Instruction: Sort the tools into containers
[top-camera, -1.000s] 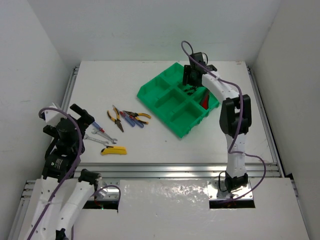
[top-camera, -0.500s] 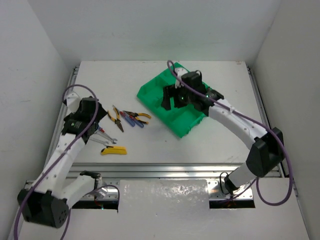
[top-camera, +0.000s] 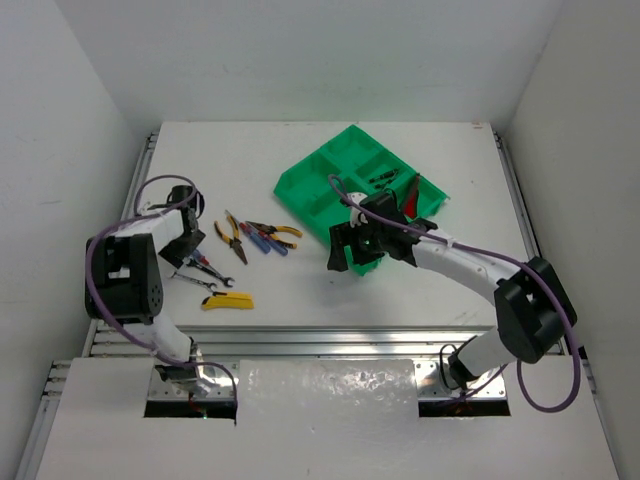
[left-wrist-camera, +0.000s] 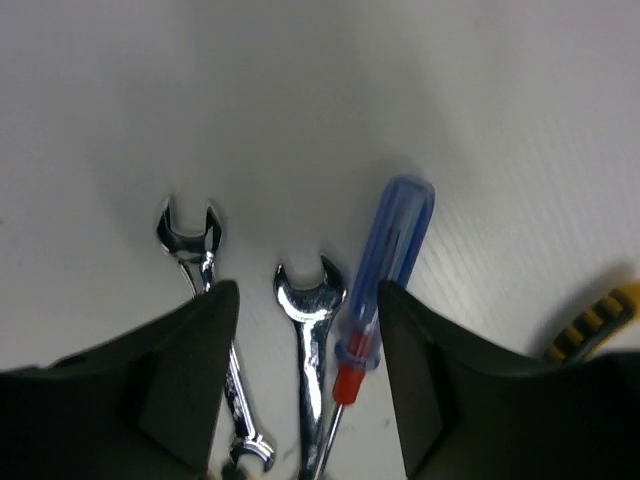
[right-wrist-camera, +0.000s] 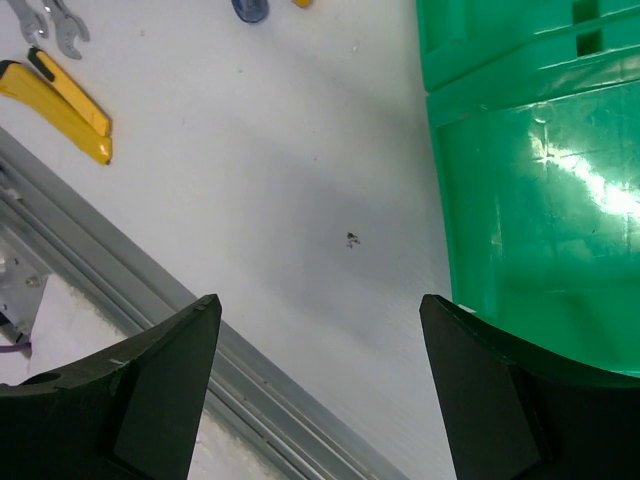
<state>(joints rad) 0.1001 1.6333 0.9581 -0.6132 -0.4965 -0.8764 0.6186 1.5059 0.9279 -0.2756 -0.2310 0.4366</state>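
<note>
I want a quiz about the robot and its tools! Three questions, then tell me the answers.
1. True or false: the left gripper is open over the wrenches.
2. What colour is the tray? A red, B green, C blue.
3. What is the right gripper holding?

Key: 1 true; 2 B; 3 nothing, it is open and empty.

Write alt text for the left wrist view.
The left hand, open, hangs over a white table, its fingers framing a wrench and a blue-handled screwdriver. A second wrench is partly hidden by one finger; a yellow handle shows at right.
</note>
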